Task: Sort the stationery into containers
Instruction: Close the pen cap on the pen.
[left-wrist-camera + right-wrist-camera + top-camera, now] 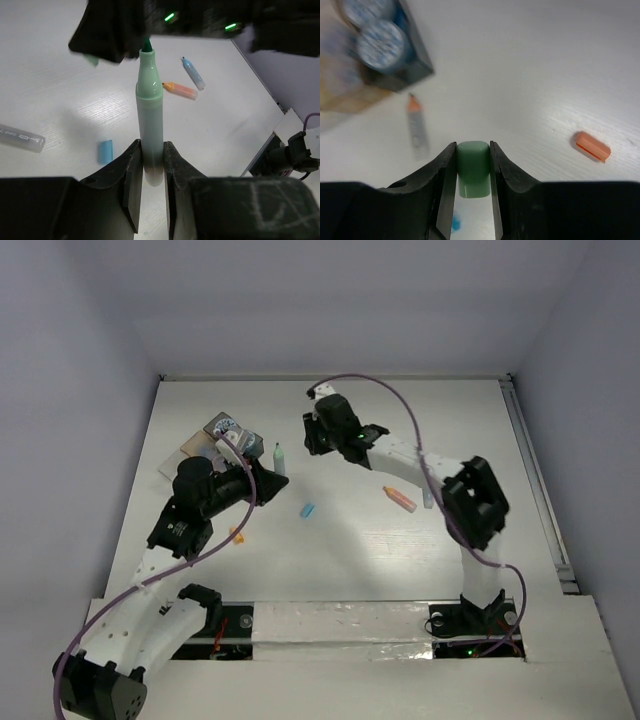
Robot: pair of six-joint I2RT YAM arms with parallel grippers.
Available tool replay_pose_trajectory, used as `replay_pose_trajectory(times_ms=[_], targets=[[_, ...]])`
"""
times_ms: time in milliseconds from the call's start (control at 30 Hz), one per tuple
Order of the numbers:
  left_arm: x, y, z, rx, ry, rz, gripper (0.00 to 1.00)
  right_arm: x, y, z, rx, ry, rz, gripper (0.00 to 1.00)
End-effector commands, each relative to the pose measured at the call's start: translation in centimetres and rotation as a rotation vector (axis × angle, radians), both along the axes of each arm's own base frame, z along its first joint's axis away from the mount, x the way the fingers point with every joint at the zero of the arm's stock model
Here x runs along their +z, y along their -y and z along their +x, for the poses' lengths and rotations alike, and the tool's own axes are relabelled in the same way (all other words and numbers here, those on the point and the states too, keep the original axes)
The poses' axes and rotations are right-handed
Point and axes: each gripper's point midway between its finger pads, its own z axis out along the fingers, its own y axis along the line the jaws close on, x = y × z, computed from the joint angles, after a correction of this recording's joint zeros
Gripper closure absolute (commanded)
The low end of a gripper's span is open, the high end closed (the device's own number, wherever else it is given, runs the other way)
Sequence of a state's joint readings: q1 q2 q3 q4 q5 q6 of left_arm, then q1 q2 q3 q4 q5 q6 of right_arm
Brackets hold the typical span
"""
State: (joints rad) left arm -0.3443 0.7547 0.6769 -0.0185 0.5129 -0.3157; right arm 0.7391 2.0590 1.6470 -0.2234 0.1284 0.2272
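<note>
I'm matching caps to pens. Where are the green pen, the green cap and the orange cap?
green pen [150,115], left wrist view, mid-barrel.
green cap [472,167], right wrist view, its side.
orange cap [592,146], right wrist view, its middle.

Soft, even overhead light washes the white table [330,570], with a faint sheen behind the grippers. Up and left of the right gripper [472,146], the blue-patterned tubs [377,40] blur (its green cap [473,170] is sharp). The green pen [150,95] in the left gripper [151,144] throws a pale shadow to its left.
</note>
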Motion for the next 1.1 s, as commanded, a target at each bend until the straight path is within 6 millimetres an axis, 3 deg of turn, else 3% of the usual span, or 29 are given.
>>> replay_pose_trajectory(times_ms=[0, 67, 200, 300, 633, 867, 1067], targets=[[1.0, 0.3, 0.6, -0.011, 0.030, -0.015, 1.00, 16.0, -1.0, 0.2, -0.033, 0.292, 0.409, 0.96], [0.6, 0.3, 0.8, -0.017, 0.013, -0.017, 1.00, 19.6, -0.4, -1.4, -0.027, 0.323, 0.530, 0.96], [0.0, 0.4, 1.1, -0.012, -0.009, -0.010, 1.00, 24.3, -0.3, -3.5, 0.012, 0.351, 0.713, 0.94], [-0.3, 0.3, 1.2, -0.005, -0.016, -0.004, 1.00, 26.1, -1.1, -4.1, 0.035, 0.358, 0.771, 0.94], [0.2, -0.4, 1.6, 0.045, 0.008, 0.005, 1.00, 25.4, -6.2, -7.7, 0.121, 0.321, 0.786, 0.92], [0.2, -1.3, 2.2, 0.102, 0.010, 0.017, 1.00, 23.9, -7.3, -8.6, 0.118, 0.310, 0.762, 0.92], [0.4, -1.8, 2.4, 0.125, 0.019, 0.016, 1.00, 22.5, -7.0, -8.5, 0.085, 0.314, 0.723, 0.91]])
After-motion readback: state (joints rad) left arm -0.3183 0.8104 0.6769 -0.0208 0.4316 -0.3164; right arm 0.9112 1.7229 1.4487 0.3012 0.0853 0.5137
